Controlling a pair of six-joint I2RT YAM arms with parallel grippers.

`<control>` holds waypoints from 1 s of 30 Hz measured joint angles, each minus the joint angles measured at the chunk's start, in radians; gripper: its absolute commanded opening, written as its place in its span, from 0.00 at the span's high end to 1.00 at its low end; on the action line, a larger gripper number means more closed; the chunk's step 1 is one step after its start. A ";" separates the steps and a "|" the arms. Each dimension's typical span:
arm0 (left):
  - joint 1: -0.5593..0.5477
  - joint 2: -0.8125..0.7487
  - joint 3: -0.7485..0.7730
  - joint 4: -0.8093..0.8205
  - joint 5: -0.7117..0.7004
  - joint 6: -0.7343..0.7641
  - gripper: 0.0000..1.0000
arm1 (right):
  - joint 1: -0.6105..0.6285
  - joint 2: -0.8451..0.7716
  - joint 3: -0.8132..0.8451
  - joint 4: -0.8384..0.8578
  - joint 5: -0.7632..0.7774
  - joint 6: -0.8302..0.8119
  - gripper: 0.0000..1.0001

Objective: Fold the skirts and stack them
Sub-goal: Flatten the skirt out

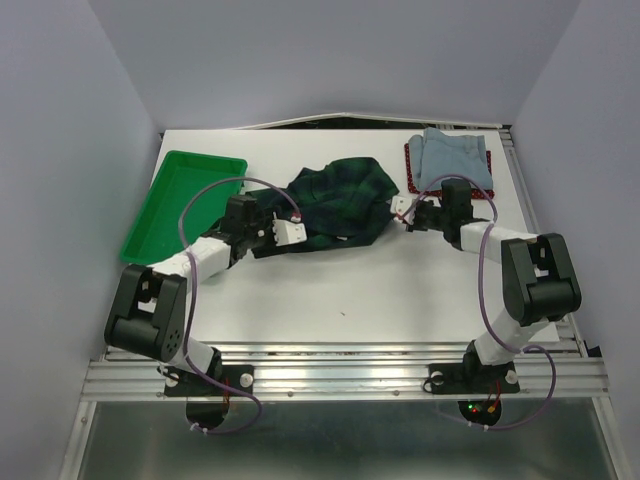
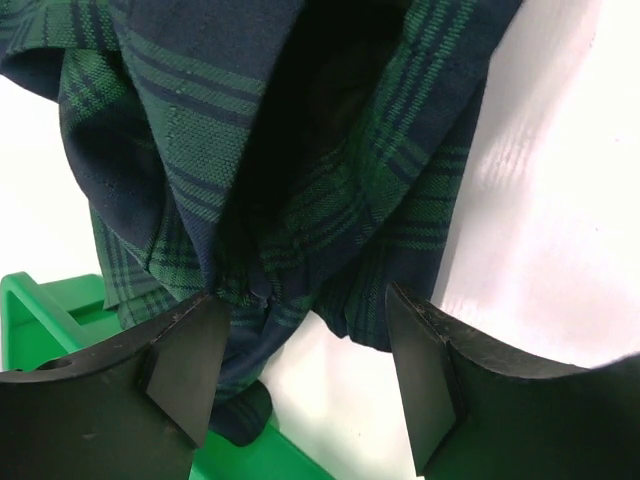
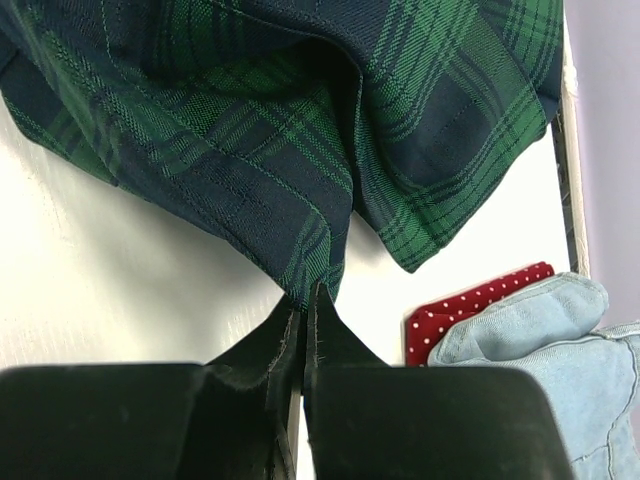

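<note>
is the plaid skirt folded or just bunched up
Bunched up, not folded: the plaid skirt lies in a rumpled heap with loose, uneven folds, one corner pinched in the right end effector.

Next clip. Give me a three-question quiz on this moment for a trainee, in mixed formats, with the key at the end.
1. True or false: the left pincer is shut on the plaid skirt.
2. What lies on the red dotted skirt? A: the green tray. B: the denim skirt. C: the plaid skirt.
3. Fill in: the right pincer is shut on a corner of the ____ skirt.
Key: 1 false, its jaws stand open; 2 B; 3 plaid.
</note>
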 measured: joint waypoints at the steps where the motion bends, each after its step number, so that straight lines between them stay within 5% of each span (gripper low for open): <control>1: 0.000 0.004 0.005 0.005 0.001 -0.005 0.29 | 0.000 0.000 0.001 0.000 0.001 0.002 0.99; 8: -0.016 0.011 0.043 0.029 0.019 -0.034 0.63 | 0.000 0.000 0.012 -0.010 0.013 0.026 0.99; 13: -0.022 0.025 0.078 0.023 0.045 -0.054 0.63 | 0.000 0.000 0.025 -0.012 0.032 0.052 0.99; 16: -0.022 0.025 0.081 0.011 0.057 -0.050 0.42 | 0.000 0.000 0.026 -0.013 0.037 0.062 0.99; 22: -0.040 0.027 0.081 -0.027 0.067 -0.020 0.34 | 0.000 0.000 0.026 -0.013 0.040 0.069 0.99; 27: -0.065 0.032 0.080 -0.011 0.057 -0.017 0.41 | 0.000 0.000 0.026 -0.013 0.040 0.069 0.99; 30: -0.070 0.055 0.080 0.014 0.040 -0.024 0.59 | 0.000 0.000 0.026 -0.013 0.040 0.069 0.99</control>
